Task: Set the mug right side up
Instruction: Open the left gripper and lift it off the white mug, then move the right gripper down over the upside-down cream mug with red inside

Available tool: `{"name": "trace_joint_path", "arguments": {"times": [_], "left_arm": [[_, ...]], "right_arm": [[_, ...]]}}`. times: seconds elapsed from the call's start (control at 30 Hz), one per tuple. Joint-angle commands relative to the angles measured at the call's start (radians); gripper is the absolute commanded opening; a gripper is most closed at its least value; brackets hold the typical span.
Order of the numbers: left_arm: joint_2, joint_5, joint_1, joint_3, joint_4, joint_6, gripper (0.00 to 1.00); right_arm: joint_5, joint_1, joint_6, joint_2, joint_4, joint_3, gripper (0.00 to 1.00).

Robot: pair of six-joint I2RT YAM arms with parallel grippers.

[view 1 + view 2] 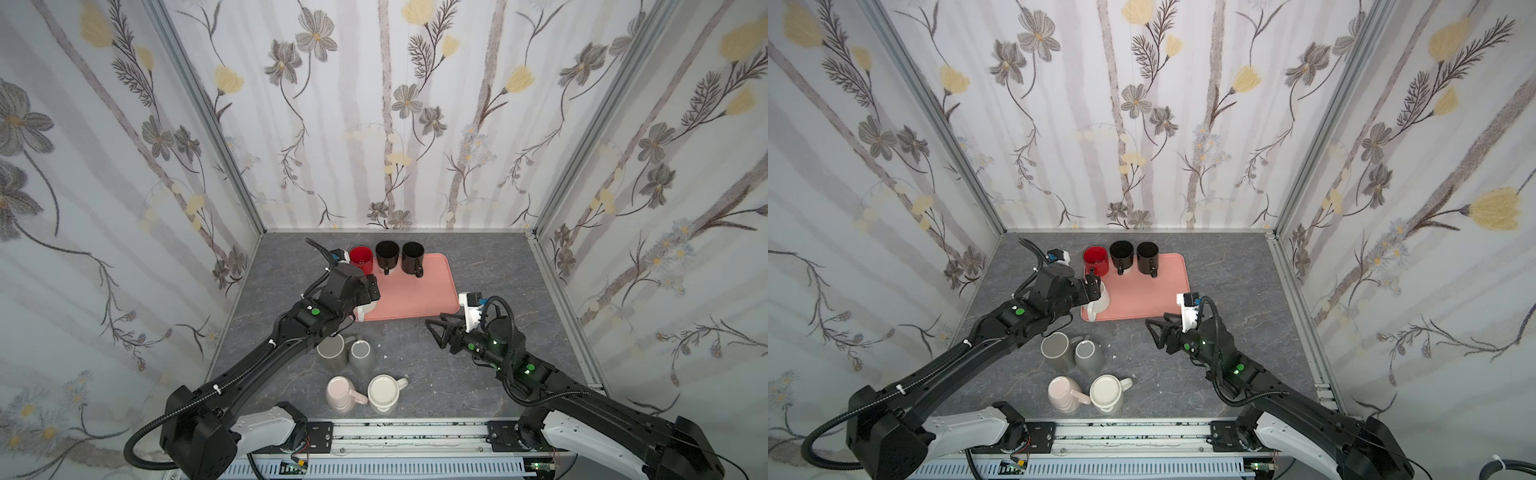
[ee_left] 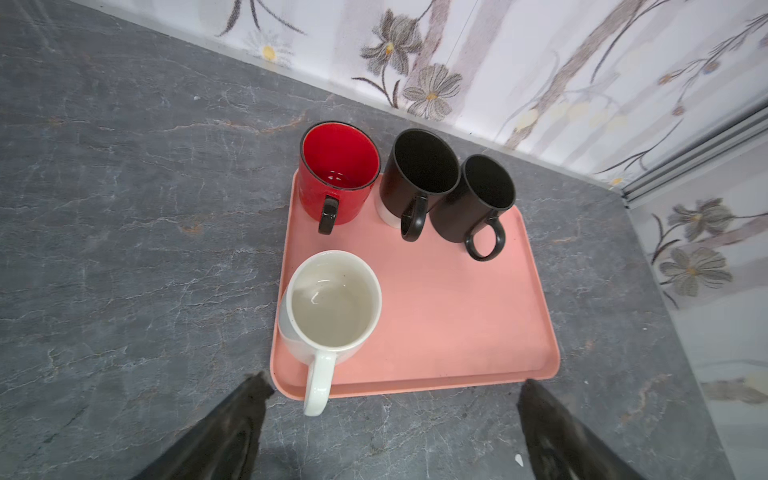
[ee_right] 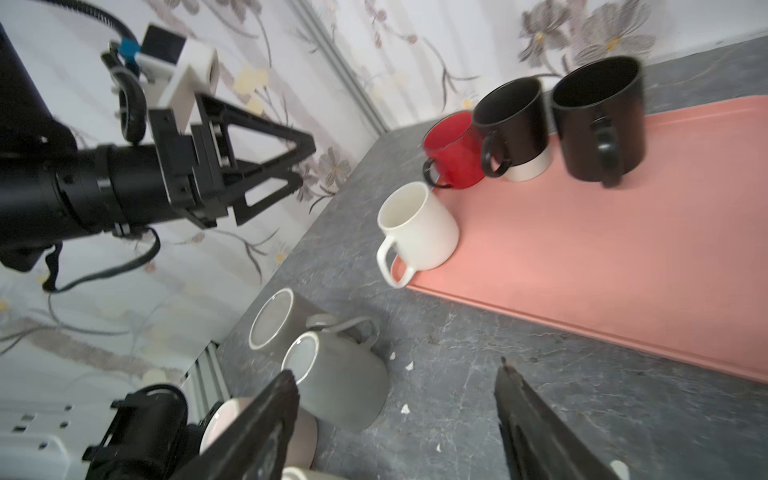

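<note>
Your right end effector [image 3: 397,368]: open, empty, well off. The left end effector [image 2: 392,382] is nearer: wide open, empty. The white ceramic mug [image 2: 332,307] stands mouth-up just beyond it, on the pink plastic tray [image 2: 457,311], near-left corner, handle pointing back at it.

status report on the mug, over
Left claw open, clear of white mug. Right claw open, empty. Mug upright on pink tray. Nothing blocking.

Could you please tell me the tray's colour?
The tray is salmon pink, best in left wrist view.
</note>
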Motion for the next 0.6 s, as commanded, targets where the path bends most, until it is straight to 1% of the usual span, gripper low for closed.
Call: {"name": "trace_joint_path", "arguments": {"times": [0.0, 0.03, 0.1, 0.13, 0.23, 0.33, 0.37, 0.4, 0.47, 0.57], "left_arm": [[-0.073, 0.036, -0.001, -0.06, 0.109, -0.028, 1.0], [-0.098, 0.04, -0.001, -0.085, 0.127, -0.034, 1.0], [-0.141, 0.048, 0.001, -0.125, 0.159, -0.039, 1.0], [-0.161, 0.057, 0.0, -0.146, 0.176, -0.042, 1.0], [-0.212, 0.072, -0.001, -0.192, 0.211, -0.046, 1.0], [-0.249, 0.077, 0.0, -0.234, 0.23, -0.051, 1.0], [-0.258, 0.08, -0.001, -0.245, 0.236, -0.053, 1.0], [-0.265, 0.082, 0.0, -0.253, 0.239, -0.053, 1.0], [-0.278, 0.083, 0.0, -0.269, 0.243, -0.052, 1.0], [-0.295, 0.075, 0.001, -0.284, 0.24, -0.044, 1.0]], "right_arm": [[-0.012, 0.09, -0.115, 0.087, -0.056, 0.06, 0.76], [-0.003, 0.12, -0.135, 0.126, -0.079, 0.084, 0.77], [0.029, 0.181, -0.168, 0.192, -0.126, 0.129, 0.88], [0.059, 0.213, -0.18, 0.221, -0.156, 0.152, 0.91], [0.102, 0.279, -0.205, 0.284, -0.231, 0.201, 0.92], [0.081, 0.336, -0.236, 0.323, -0.268, 0.216, 0.93], [0.077, 0.361, -0.247, 0.335, -0.275, 0.221, 0.97], [0.085, 0.385, -0.255, 0.346, -0.288, 0.229, 1.0], [0.125, 0.439, -0.269, 0.377, -0.318, 0.253, 1.0], [0.19, 0.491, -0.275, 0.435, -0.356, 0.299, 1.0]]}}
